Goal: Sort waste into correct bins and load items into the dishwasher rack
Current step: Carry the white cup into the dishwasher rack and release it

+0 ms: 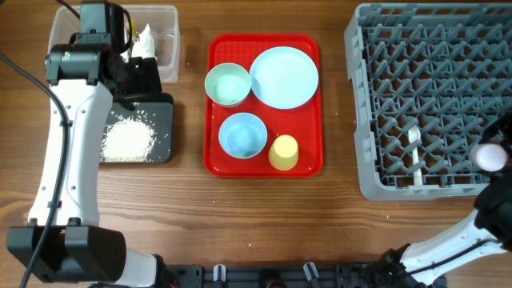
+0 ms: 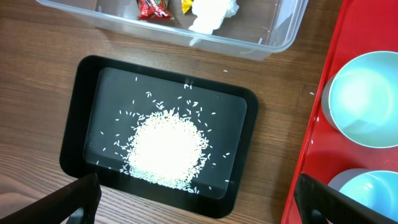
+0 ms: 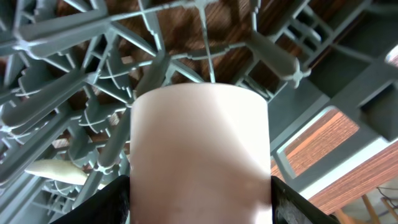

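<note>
My right gripper [image 3: 199,205] is shut on the small white cup [image 3: 199,149], held over the grey dishwasher rack [image 1: 432,96] near its front right corner; the cup also shows in the overhead view [image 1: 490,157]. A white spoon [image 1: 415,152] lies in the rack. My left gripper [image 2: 199,202] is open and empty above the black tray [image 2: 236,186], which holds the heap of rice grains [image 2: 165,146]. The clear tub [image 2: 249,46] holds red, yellow and white wrappers [image 2: 211,11]. The plate [image 1: 284,77], two bowls [image 1: 227,84] [image 1: 242,134] and the yellow cup [image 1: 283,151] sit on the red tray [image 1: 312,160].
The left arm [image 1: 72,128] stretches along the table's left side over the tub and black tray. The rack's upright pegs [image 3: 124,68] crowd close around the white cup. Bare wooden table [image 1: 264,216] lies in front of the red tray.
</note>
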Available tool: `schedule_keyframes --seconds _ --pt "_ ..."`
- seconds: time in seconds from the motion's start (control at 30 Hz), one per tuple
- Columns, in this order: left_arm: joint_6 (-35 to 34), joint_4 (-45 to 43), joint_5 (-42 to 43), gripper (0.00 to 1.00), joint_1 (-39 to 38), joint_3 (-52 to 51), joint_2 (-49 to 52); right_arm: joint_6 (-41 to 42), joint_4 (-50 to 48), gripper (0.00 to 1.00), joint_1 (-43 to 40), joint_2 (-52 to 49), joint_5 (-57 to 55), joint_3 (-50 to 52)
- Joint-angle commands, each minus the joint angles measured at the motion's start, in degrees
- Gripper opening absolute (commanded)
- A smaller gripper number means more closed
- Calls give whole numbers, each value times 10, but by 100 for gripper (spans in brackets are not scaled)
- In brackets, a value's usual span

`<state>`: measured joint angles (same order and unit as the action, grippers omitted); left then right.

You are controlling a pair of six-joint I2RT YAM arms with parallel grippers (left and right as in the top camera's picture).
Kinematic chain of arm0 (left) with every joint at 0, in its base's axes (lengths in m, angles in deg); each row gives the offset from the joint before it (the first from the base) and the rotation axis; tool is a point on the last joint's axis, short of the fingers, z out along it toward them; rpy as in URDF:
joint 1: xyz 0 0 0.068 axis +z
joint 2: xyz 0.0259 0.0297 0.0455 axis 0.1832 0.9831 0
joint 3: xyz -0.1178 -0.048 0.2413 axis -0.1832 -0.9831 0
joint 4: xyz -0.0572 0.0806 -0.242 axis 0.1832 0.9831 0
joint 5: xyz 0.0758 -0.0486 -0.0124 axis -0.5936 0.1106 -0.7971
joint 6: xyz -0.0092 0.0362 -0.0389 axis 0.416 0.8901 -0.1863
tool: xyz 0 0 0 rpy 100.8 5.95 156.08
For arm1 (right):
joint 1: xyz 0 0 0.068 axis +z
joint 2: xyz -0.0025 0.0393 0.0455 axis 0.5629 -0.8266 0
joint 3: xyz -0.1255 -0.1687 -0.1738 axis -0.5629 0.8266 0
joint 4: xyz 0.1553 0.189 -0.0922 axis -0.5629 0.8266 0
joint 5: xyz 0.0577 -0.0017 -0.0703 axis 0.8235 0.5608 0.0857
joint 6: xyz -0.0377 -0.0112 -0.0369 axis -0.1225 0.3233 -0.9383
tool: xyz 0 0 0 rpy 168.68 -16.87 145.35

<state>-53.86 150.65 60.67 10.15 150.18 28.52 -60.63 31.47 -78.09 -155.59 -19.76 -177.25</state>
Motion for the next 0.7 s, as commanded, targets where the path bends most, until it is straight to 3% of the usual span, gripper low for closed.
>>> schedule_keyframes --seconds 0.0,0.23,0.37,0.67 --pt "-4 -2 -9 100 3 -2 1 1 -16 55 -5 -18 -16 1" --pt "-4 -2 -9 100 3 -2 1 1 -6 54 -6 -17 -10 1" --pt "-4 -2 -9 100 3 -2 1 2 2 80 -6 -16 0 -3" --pt "-4 -2 -9 100 3 -2 1 12 62 93 -6 -9 26 -151"
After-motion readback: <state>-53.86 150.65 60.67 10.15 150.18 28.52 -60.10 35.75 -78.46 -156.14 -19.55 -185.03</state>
